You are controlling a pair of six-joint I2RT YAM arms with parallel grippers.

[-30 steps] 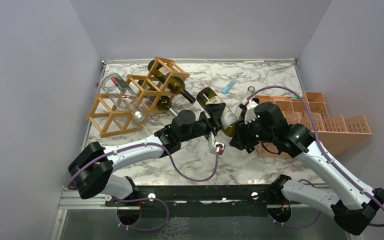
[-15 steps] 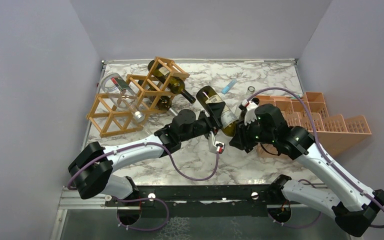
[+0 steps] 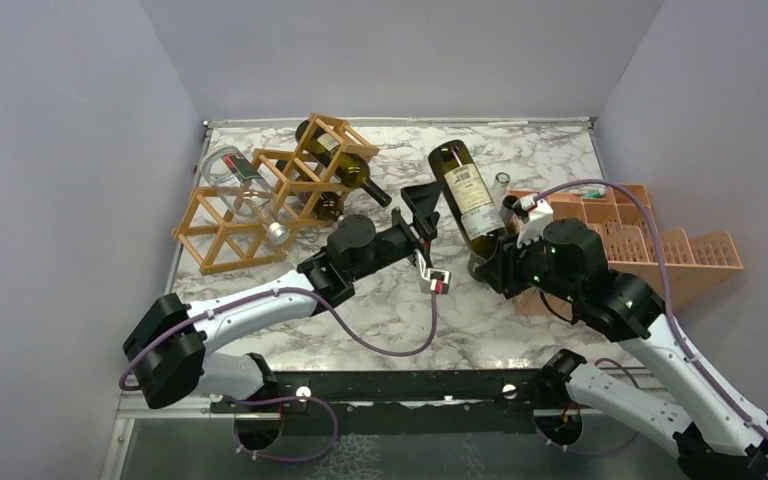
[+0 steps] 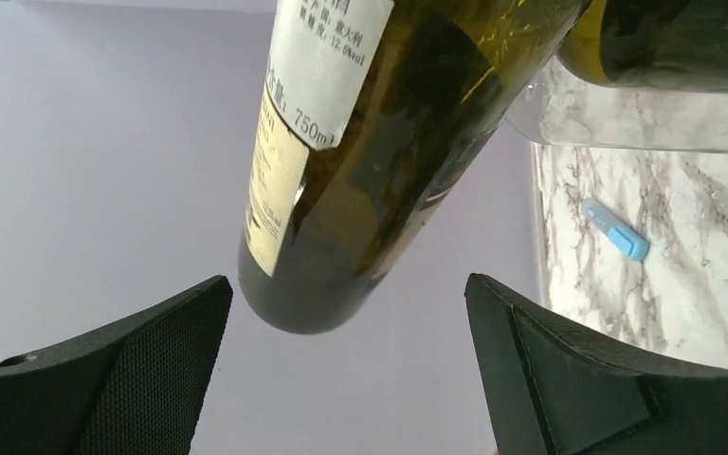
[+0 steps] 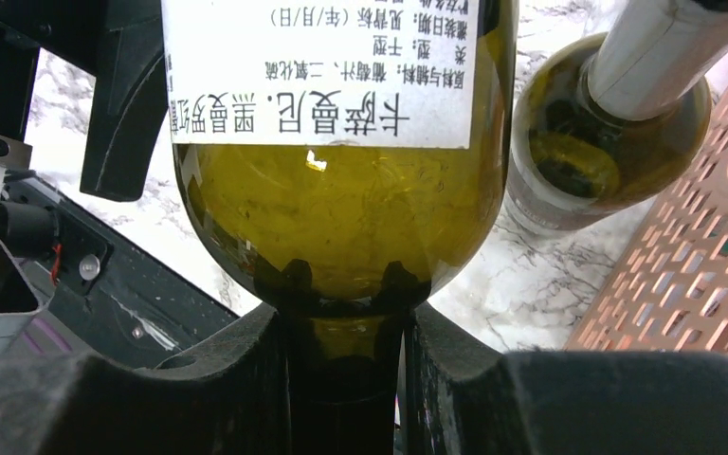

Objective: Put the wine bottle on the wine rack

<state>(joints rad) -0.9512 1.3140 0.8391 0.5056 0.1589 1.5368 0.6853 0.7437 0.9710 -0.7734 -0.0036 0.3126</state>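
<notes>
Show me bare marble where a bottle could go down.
Free: the table along the back wall, from wine rack to pink crate, bar one small blue item and the bottles standing by the crate; the front-middle patch between the arms, crossed by a purple cable. Crowded: the rack's corner, and the centre, where left pincer and right pincer surround the wine bottle.

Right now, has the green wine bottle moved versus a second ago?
Yes. The wine bottle has shifted right, away from the wine rack toward the pink crate, held by the right claw.

Label (image 4: 315,71) on wine bottle (image 4: 408,180): "750ml", "12.0%vol"; Chinese txt too.
</notes>
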